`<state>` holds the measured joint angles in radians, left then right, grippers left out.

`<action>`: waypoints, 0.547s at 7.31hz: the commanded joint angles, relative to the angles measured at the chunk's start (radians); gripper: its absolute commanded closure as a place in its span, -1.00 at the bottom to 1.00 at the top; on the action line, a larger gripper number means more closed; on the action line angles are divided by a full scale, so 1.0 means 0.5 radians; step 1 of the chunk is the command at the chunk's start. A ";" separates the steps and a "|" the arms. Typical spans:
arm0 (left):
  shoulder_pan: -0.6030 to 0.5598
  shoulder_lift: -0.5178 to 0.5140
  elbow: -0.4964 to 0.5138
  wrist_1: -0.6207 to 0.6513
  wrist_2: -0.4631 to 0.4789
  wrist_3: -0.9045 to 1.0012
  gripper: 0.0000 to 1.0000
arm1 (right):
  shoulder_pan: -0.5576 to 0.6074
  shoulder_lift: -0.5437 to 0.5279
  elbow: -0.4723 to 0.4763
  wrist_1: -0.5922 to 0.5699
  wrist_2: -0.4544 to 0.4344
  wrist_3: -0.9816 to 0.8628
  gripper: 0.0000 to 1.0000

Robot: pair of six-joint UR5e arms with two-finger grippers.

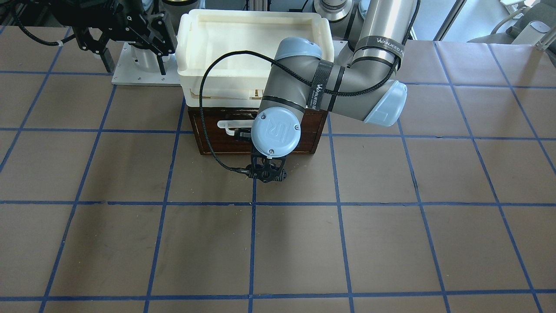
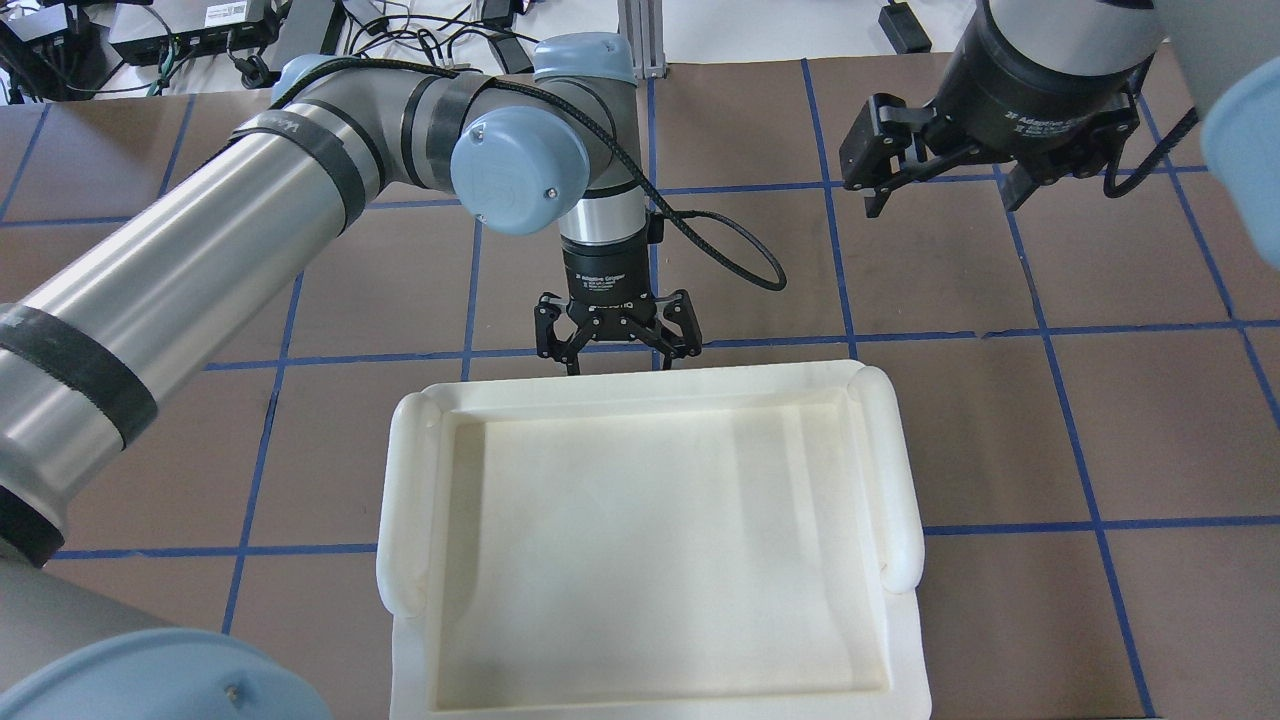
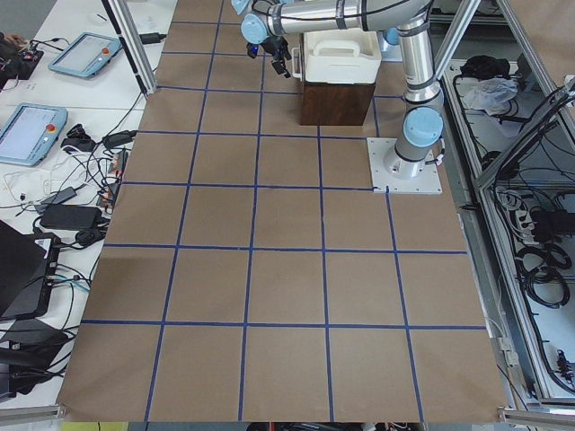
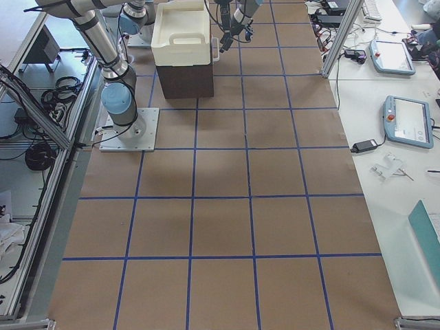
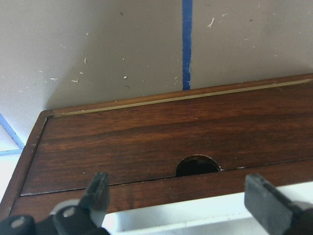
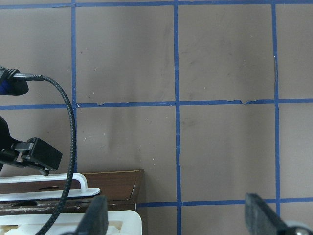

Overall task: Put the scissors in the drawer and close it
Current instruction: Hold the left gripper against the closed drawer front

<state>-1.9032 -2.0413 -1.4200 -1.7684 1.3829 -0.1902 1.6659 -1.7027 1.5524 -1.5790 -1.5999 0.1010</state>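
From overhead: left end effector (image 2: 617,352) spread apart, empty, poised at the front of the drawer (image 1: 310,139), which looks pushed shut beneath the foam tray (image 2: 400,480). Right end effector (image 2: 945,190) also apart, idle. No scissors in sight — presumably inside already. Probably done bar withdrawing. Counted: one drawer, one tray, two end effectors.

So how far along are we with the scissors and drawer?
Done, seemingly: scissors show in no view, and the drawer looks flush shut. In hand: left pincer open at its white handle. Right pincer open, off aside. Left: probably only backing away.
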 commanded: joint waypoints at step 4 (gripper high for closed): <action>0.079 0.204 0.183 0.033 0.479 0.091 -1.00 | 0.003 0.000 0.000 0.001 0.003 0.003 -1.00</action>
<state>-1.8806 -1.9788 -1.3492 -1.7569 1.5187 -0.1752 1.6661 -1.7028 1.5523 -1.5790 -1.5996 0.1025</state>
